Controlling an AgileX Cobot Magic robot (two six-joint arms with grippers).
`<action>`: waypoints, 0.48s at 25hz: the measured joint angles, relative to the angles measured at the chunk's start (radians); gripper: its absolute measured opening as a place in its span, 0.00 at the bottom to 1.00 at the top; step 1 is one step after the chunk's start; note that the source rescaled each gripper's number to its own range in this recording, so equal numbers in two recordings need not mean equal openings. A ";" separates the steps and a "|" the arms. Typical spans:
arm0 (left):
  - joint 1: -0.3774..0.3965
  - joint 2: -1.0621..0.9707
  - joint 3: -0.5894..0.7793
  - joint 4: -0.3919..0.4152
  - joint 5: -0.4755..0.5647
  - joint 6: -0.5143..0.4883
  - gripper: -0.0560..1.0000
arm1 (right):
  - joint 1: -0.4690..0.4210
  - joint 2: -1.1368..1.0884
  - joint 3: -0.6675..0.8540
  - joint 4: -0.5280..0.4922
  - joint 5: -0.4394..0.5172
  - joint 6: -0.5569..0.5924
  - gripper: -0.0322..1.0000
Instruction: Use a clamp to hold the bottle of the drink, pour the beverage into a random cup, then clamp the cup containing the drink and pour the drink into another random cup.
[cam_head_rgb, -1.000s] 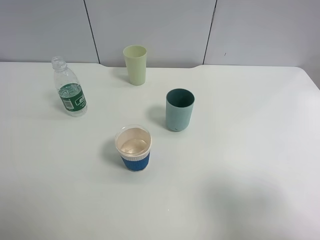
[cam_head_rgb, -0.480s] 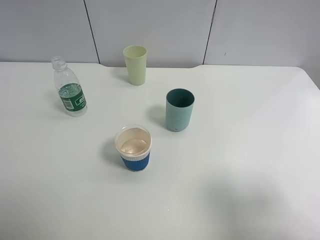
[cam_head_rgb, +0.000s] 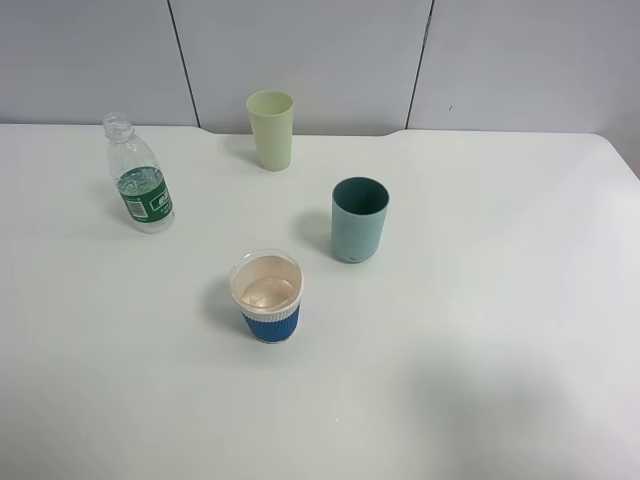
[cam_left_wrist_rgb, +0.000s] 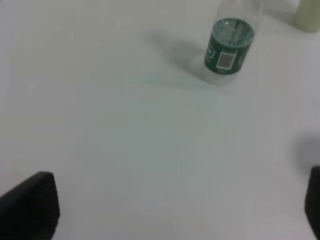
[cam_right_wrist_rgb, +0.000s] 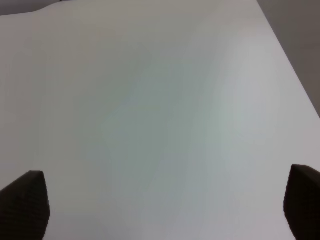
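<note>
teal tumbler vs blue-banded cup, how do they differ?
Colour: the teal tumbler is plain blue-green all over with a darker inside; the blue-banded cup has a white rim, a cream-pink inside and a ribbed blue lower band.
Shape: the tumbler is taller and narrower; the cup is shorter and wider.
Position: the cup stands nearer the camera and further left in the high view.
Both stand upright, apart from each other, on the white table.

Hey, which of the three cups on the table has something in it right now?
The short wide cup with the ribbed blue band: clear liquid shows in its cream inside. The teal tumbler and the pale yellow-green tumbler show no visible liquid.
</note>
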 joint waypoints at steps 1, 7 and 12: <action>0.000 0.000 0.000 0.000 0.000 0.000 1.00 | -0.002 0.000 0.000 0.001 0.000 0.000 0.78; 0.000 0.000 0.000 0.000 0.000 0.000 1.00 | -0.003 0.000 0.000 0.001 0.000 0.000 0.78; 0.000 0.000 0.000 0.000 0.000 0.000 1.00 | -0.003 0.000 0.000 0.001 0.000 0.000 0.78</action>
